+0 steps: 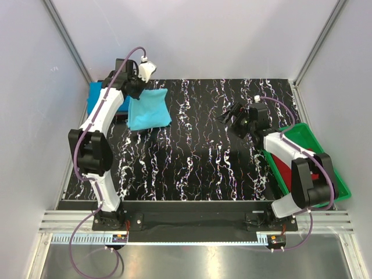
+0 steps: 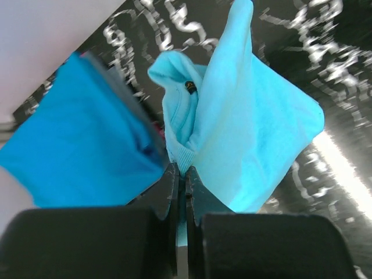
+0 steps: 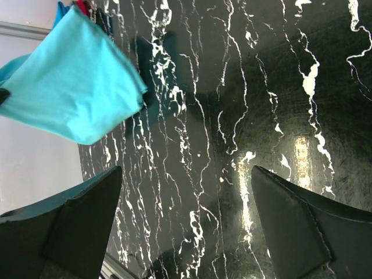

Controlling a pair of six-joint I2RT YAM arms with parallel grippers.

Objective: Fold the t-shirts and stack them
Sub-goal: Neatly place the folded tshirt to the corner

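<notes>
Two arms are standing at the near edge of the bench [image 1: 192, 151], and closest on the right side a green tray [image 1: 343, 189] is sitting partly over the bench's right edge, with a dark red t-shirt [image 1: 285, 168] lying inside it. Farther in, the right end effector [image 3: 186, 168] is hovering over bare bench right of the middle, its fingers standing wide apart and gripping nothing; no shirt is touching it, and the nearest one is lying well apart to its left. Toward the far left, the left end effector [image 2: 181, 171] is pinching its fingers tight together on an edge of the light turquoise t-shirt [image 2: 250, 128], clamped on the cloth beside the ribbed collar. That shirt is hanging in a bunched, roughly folded shape from the grip, spreading out beyond the fingertips above the bench's far-left part; whether its lower edge is touching the surface is not clear. Farthest back, just beside and behind the turquoise one, a deeper blue t-shirt [image 2: 75, 151] is lying folded in the far-left corner of the bench against the wall.
</notes>
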